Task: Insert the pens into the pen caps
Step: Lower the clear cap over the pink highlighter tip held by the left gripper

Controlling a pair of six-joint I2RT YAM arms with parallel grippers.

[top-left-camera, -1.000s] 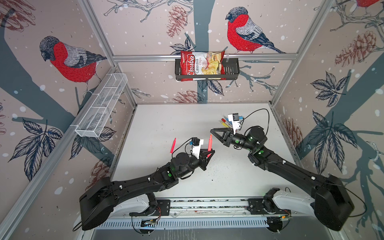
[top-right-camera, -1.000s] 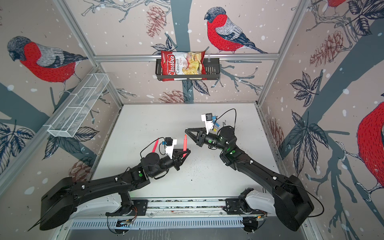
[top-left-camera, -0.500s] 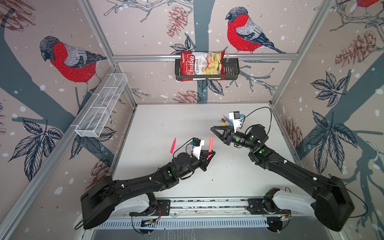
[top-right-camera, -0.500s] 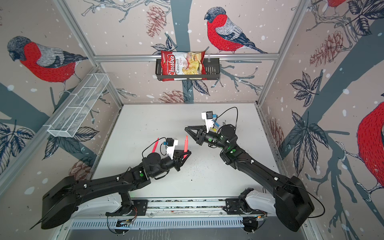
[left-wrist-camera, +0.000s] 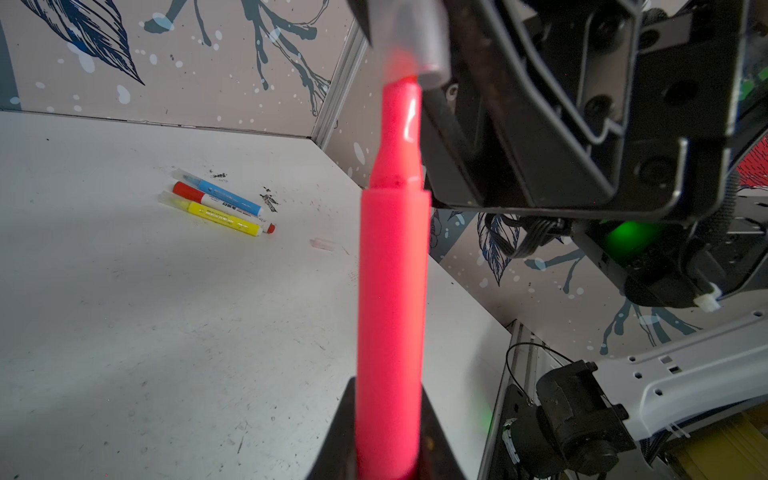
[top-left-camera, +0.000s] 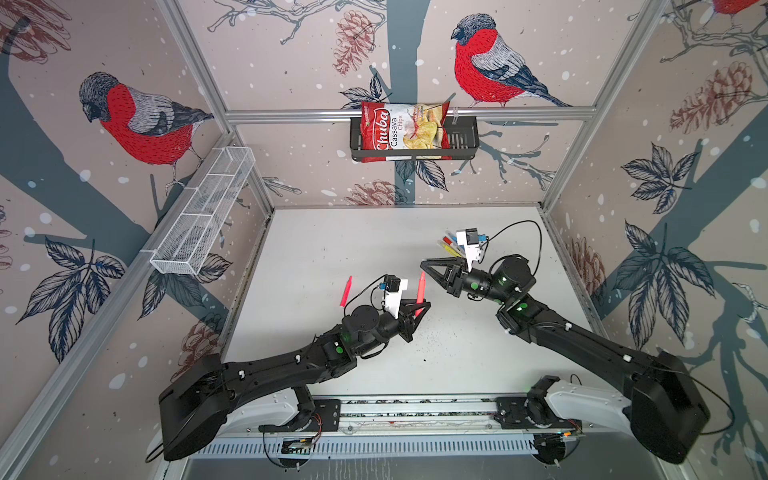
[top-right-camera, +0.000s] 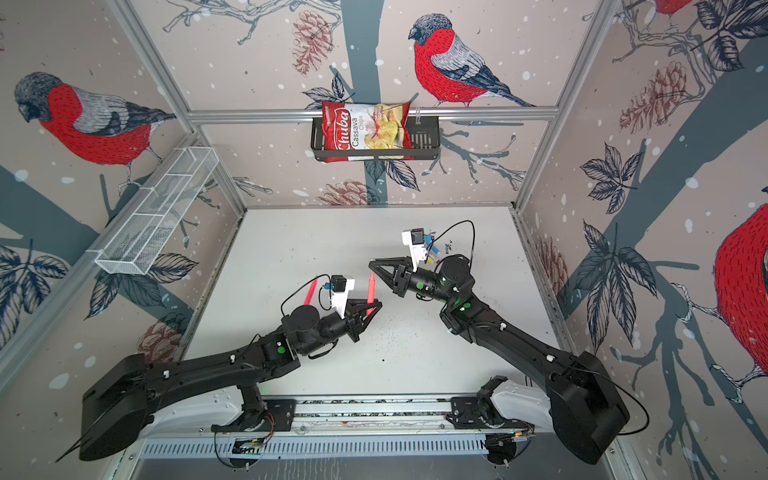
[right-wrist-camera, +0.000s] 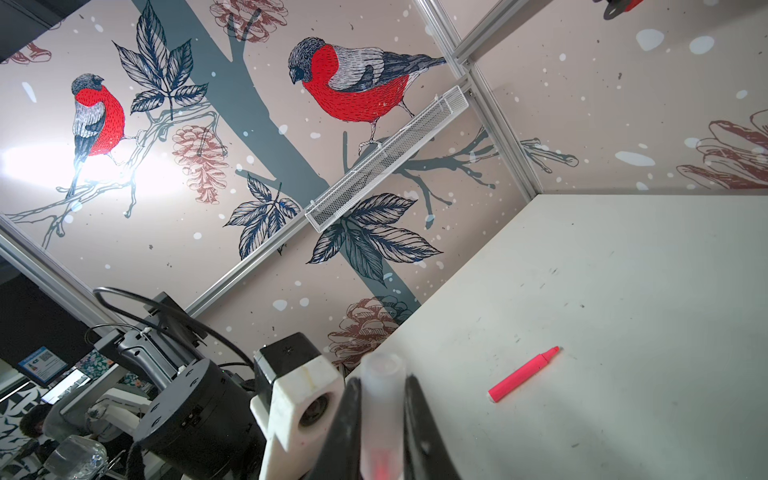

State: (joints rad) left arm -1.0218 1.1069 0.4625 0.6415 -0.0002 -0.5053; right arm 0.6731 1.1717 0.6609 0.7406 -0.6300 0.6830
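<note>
And the left claw (top-left-camera: 420, 308) is gripping the pink pen (top-left-camera: 421, 287) upright; the right claw (top-left-camera: 424, 267) is pinching a translucent cap (left-wrist-camera: 417, 41) over its tip.

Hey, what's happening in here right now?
A capping step is under way. The left tool grips a pink pen by its back end, and the right tool holds a clear cap over its tip, which is just inside the cap's mouth. A second pink pen lies uncapped on the table; three more pens lie toward the far right.
</note>
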